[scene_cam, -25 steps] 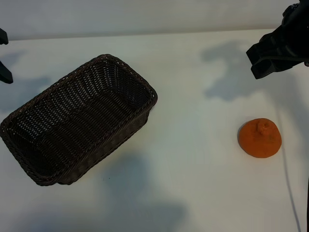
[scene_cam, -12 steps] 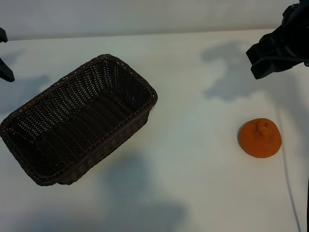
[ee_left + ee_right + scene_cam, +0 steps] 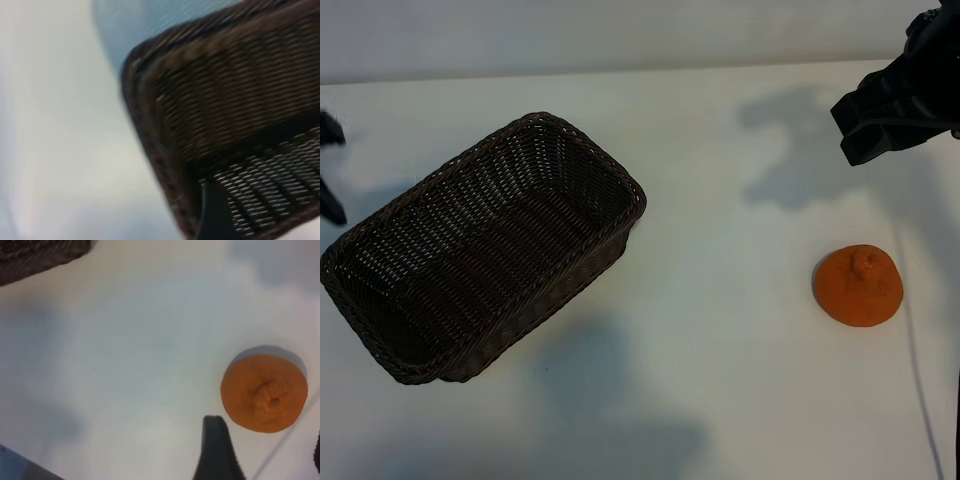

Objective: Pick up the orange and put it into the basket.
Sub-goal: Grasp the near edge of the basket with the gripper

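Nearest the exterior camera, only the bare white tabletop is seen, crossed by soft grey shadows. A thin pale line, possibly a cable, is seen running along the right side, though the view is too faint for certainty.

Further in, the orange is found resting on the tabletop at the right, upright, with its small knob turned up. It is touched by nothing and is set well apart from the basket. The basket, of dark brown wicker, is laid diagonally across the left half of the tabletop, one short end towards the lower left and the other towards the centre. Its woven floor is shown bare, and nothing is held in it.

Farther back, the left pincer is cut off by the left edge, just beside the basket's upper left side. Its two dark fingers are held spread, and nothing is gripped between them. In the left wrist view, one dark finger is seen over the corner of the basket, close to the braided rim.

Farthest off, the right pincer is hung above the tabletop at the upper right, beyond the orange and clear of it. In the right wrist view its fingers are shown spread wide, nothing is pinched, and the orange is seen lying just past the fingertips.
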Tool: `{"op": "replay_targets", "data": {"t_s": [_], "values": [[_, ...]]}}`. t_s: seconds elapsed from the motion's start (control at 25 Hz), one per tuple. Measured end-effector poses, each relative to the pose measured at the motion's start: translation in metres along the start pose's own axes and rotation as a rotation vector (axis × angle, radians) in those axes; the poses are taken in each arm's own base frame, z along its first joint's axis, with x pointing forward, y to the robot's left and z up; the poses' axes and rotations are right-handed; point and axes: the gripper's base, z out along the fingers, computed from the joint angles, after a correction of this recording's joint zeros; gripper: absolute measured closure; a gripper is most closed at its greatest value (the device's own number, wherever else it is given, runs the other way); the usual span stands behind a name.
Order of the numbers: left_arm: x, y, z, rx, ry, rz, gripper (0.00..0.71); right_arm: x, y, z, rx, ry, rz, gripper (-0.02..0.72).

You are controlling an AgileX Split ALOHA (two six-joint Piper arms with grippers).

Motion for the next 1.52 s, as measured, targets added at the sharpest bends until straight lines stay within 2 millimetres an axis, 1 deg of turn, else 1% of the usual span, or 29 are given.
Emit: {"op": "replay_targets", "data": {"t_s": [0.24, 0.48, 0.64, 0.76, 1.04, 1.32, 1.52], "values": [[0.008, 0.008, 0.017, -0.046, 0.059, -0.012, 0.185, 0.0, 0.0, 0.0, 0.0, 0.0, 0.0, 0.248], [0.014, 0.014, 0.027, -0.079, 0.094, -0.026, 0.185, 0.0, 0.0, 0.0, 0.0, 0.001, 0.0, 0.248], [0.021, 0.018, 0.039, -0.095, 0.138, -0.038, 0.185, 0.0, 0.0, 0.0, 0.0, 0.002, 0.0, 0.248], [0.023, 0.02, 0.045, -0.097, 0.137, -0.043, 0.185, 0.0, 0.0, 0.0, 0.0, 0.003, 0.0, 0.248], [0.021, 0.02, 0.046, -0.095, 0.114, -0.049, 0.185, 0.0, 0.0, 0.0, -0.001, 0.005, 0.0, 0.248], [0.02, 0.03, 0.045, -0.203, 0.096, -0.07, 0.185, 0.0, 0.0, 0.0, -0.001, 0.005, 0.0, 0.248], [0.019, 0.029, 0.046, -0.19, 0.075, -0.078, 0.185, 0.0, 0.0, 0.0, -0.001, 0.005, 0.0, 0.248]]}}
